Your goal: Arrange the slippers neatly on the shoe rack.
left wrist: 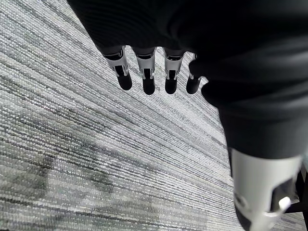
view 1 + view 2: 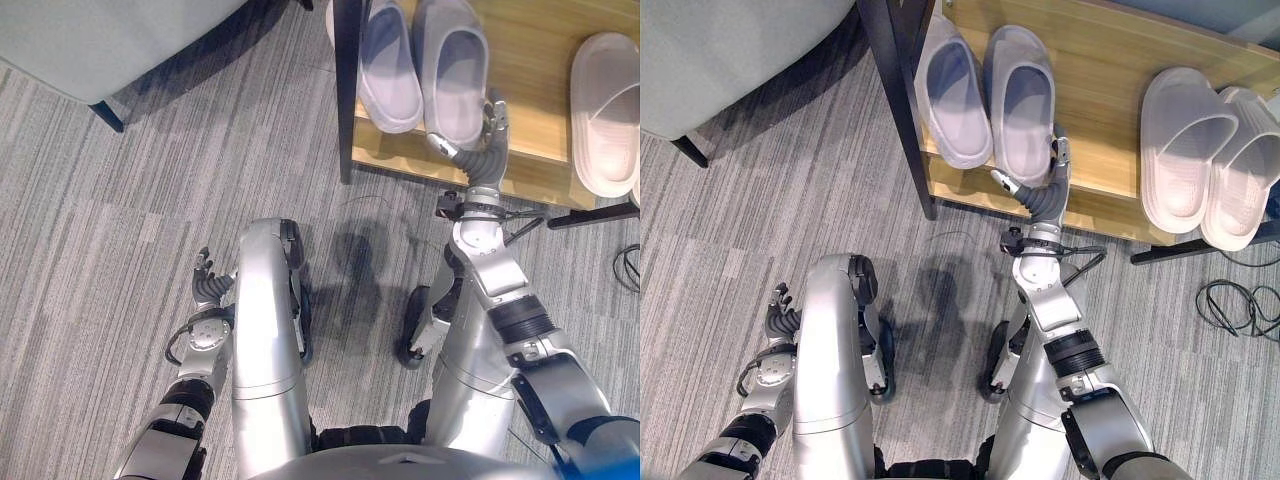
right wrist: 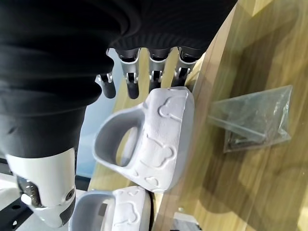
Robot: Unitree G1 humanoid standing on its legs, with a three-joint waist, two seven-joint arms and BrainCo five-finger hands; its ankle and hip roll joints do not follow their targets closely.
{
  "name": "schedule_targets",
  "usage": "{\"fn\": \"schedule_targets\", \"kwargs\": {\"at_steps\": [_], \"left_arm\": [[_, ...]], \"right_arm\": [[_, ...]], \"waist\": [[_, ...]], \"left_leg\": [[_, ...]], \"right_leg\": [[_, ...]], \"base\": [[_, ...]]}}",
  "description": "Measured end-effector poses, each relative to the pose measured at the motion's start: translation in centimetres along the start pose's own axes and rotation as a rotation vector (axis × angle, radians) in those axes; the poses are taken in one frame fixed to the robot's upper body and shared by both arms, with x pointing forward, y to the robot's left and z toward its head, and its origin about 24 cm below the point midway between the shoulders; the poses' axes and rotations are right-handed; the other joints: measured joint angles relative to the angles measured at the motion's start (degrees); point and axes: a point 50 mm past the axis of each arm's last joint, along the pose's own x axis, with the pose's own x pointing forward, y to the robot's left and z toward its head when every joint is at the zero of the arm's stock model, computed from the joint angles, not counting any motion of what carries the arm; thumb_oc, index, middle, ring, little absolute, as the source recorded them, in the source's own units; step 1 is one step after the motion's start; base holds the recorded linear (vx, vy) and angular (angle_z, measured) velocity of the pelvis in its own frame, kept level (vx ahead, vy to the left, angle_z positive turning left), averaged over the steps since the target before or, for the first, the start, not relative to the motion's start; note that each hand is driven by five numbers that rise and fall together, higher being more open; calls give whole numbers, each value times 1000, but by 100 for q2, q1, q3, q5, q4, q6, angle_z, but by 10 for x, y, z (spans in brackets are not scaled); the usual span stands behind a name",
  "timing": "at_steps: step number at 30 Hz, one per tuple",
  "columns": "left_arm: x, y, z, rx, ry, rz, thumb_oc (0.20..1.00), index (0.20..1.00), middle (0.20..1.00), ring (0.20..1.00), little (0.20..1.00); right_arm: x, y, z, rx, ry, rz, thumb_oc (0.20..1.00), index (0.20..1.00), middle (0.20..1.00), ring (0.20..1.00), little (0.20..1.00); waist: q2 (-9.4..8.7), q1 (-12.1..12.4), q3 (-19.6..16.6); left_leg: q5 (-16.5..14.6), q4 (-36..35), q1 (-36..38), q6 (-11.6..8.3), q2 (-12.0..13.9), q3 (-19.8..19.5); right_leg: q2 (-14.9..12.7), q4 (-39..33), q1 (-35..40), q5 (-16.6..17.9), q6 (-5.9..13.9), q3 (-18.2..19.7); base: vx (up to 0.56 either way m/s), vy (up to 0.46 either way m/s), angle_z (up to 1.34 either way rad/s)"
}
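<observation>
Right hand [image 2: 1045, 190], fingers straight, touches 1 lilac slipper [image 2: 1022, 100] on the rack [image 2: 1100, 160] (left hand [image 2: 208, 285] relaxed).

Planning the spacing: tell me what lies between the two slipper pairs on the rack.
Bare wooden shelf separates the lavender slippers from the pale pink slippers, seen in both eye views.

Two silver-grey robot arms, each ending in a dark ribbed wrist cover: left hand [image 2: 205, 283] and right hand [image 2: 478, 145] have silver, dark-tipped fingers.
</observation>
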Motion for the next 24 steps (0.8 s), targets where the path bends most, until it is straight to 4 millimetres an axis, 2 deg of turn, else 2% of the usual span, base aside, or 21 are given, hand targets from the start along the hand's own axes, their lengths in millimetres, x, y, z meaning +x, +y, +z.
{"fn": "schedule_targets", "kwargs": {"at_steps": [4,6,16,19,24], "left_arm": [[0,0,0,0,1,-1,1000,1000,1000,1000,1000],[-1,-1,-5,4,20,4,1000,1000,1000,1000,1000],[-2,-1,-8,8,36,7,1000,1000,1000,1000,1000],[-2,-1,-9,8,37,7,1000,1000,1000,1000,1000],[-4,-1,-11,15,39,4,1000,1000,1000,1000,1000]], "right_arm": [[-3,6,3,8,-13,42,1000,1000,1000,1000,1000],[-9,17,10,52,-25,62,1000,1000,1000,1000,1000],[-17,15,6,33,-28,69,1000,1000,1000,1000,1000],[-15,10,6,-5,-51,44,1000,1000,1000,1000,1000],[3,-15,19,-122,-166,-102,1000,1000,1000,1000,1000]], "waist": [[1,-41,2],[2,-96,3],[5,-110,5],[5,-107,6],[10,-75,9]], "left_leg": [[0,6,0,0,1,0],[0,7,2,0,2,0],[0,7,6,-1,4,1],[0,6,6,-1,4,2],[0,9,6,-1,1,4]], "right_leg": [[1,7,-1,0,0,1],[2,6,0,0,0,2],[7,11,-1,0,0,4],[6,12,-2,0,0,5],[4,23,-1,0,0,9]], "base": [[0,0,0],[0,0,0],[0,0,0],[0,0,0],[0,0,0]]}}
